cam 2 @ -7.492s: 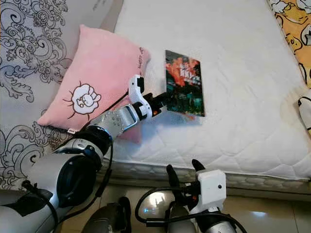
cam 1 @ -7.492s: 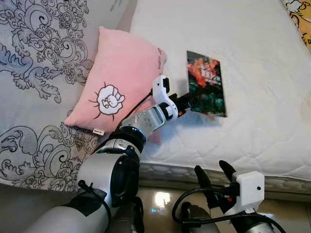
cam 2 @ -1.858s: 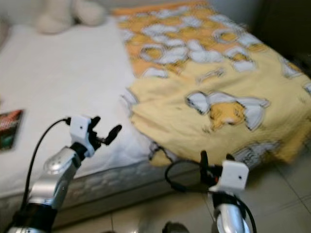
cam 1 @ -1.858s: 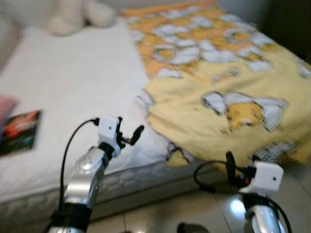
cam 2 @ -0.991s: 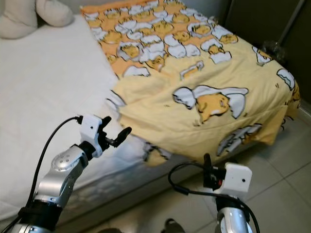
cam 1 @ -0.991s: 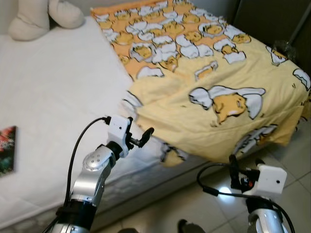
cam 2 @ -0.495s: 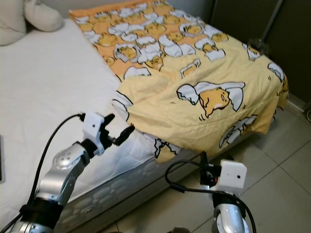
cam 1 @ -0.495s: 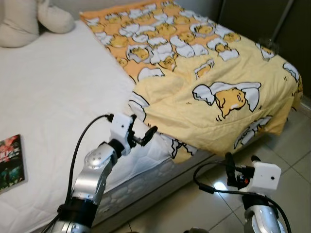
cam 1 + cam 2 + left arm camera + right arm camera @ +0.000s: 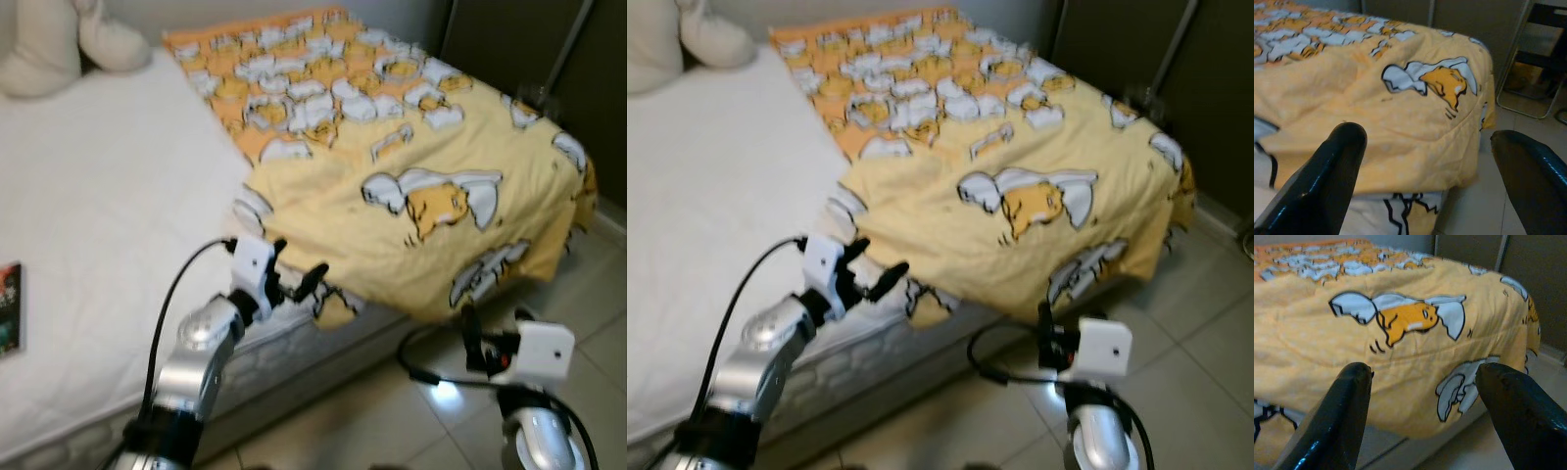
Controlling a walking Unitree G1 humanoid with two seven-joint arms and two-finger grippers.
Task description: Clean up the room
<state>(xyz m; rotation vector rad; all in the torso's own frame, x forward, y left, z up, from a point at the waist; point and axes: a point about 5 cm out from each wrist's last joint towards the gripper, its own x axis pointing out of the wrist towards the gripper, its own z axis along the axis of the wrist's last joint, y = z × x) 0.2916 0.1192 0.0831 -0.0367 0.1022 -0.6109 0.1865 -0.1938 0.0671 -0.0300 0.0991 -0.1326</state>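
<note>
**Inspector:** Head views first. What has changed?

**Assistant:** The camera has swung away from the pink pillow and now faces the foot of the bed (image 9: 108,215). The book (image 9: 8,321) now sits at the frame's left edge, left flat on the mattress. The yellow quilt (image 9: 421,186) now fills the middle, bunched and hanging over the corner. I judge it the next item to straighten.

**Inspector:** Grippers?

**Assistant:** The left gripper (image 9: 294,284) hovers just beside the quilt's folded edge, fingers spread, empty. The right gripper (image 9: 1043,338) hangs low over the tiled floor (image 9: 1205,323); I cannot tell its spread here.

**Inspector:** Left wrist view.

**Assistant:** Both fingers (image 9: 1334,161) stand wide apart, quilt hem between them, not touched.

**Inspector:** Right wrist view.

**Assistant:** Fingers (image 9: 1339,406) released, quilt ahead, nothing gripped.

**Inspector:** Obstructions?

**Assistant:** A metal chair frame (image 9: 1528,73) stands near the corner. A plush toy (image 9: 59,44) rests at the far side.
</note>
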